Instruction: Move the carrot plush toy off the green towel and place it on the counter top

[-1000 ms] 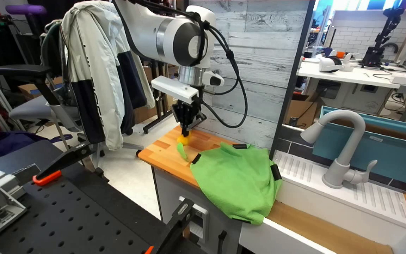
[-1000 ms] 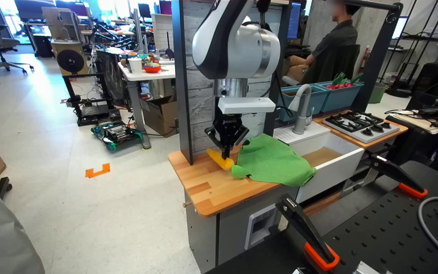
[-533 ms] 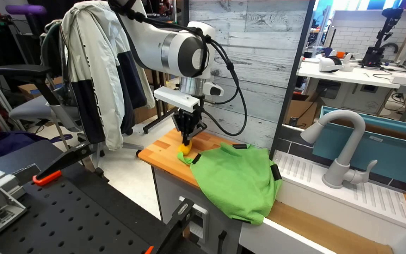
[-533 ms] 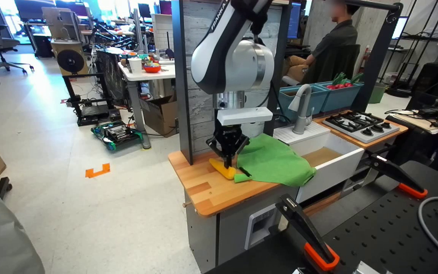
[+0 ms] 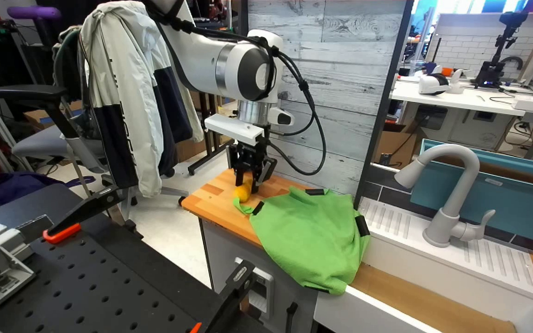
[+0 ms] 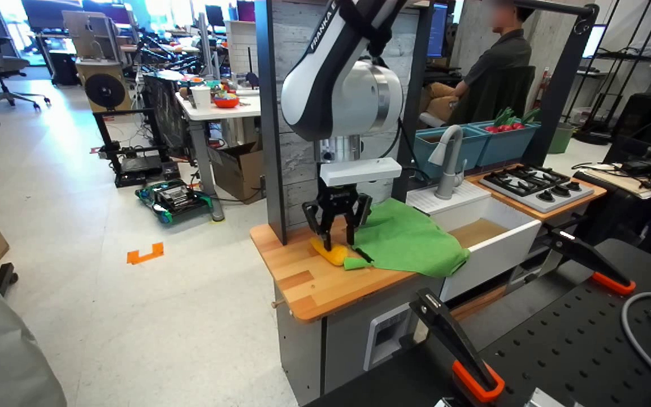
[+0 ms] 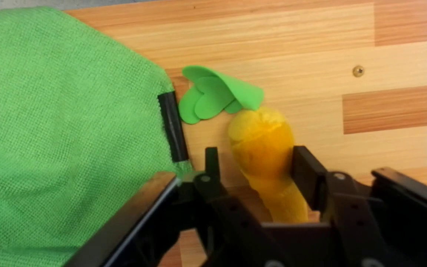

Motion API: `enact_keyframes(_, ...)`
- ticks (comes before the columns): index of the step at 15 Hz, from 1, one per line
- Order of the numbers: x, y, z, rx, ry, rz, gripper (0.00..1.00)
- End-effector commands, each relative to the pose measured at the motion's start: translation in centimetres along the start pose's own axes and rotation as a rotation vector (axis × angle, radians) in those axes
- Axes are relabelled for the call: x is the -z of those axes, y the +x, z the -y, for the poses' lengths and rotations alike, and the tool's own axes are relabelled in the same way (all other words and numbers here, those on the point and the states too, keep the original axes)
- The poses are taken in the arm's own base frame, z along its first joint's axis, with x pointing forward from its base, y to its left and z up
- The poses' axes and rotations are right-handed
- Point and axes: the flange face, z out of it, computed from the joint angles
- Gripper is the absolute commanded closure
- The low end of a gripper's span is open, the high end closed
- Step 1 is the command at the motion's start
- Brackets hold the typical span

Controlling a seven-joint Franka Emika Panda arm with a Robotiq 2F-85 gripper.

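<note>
The carrot plush toy, orange-yellow with green felt leaves, lies on the wooden counter top. It is beside the green towel; its leaves reach close to the towel's black-taped edge. In both exterior views the carrot rests left of the towel. My gripper is open around the carrot, low over the counter. A gap shows between one finger and the toy; the opposite finger touches it or nearly does. The carrot's thin end is partly hidden behind the gripper.
A grey plank wall stands right behind the arm. Past the towel are a white sink and a grey faucet. A stove top sits farther along. Black clamps hold a dark perforated table in front.
The gripper came down with the carrot, setting it on the counter. Since half a second ago the jaws have spread apart, and the carrot lies nearly where it was.
</note>
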Motion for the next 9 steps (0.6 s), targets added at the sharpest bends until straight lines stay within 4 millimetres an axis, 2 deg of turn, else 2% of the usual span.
enact_keyframes(1, 0.0, 0.7, 0.4, -0.006, -0.024, 0.005, 0.14)
enact_keyframes(4, 0.3, 0.5, 0.4, -0.005, -0.020, 0.002, 0.00)
enact_keyframes(9, 2.0, -0.3, 0.5, 0.001, 0.000, -0.016, 0.00)
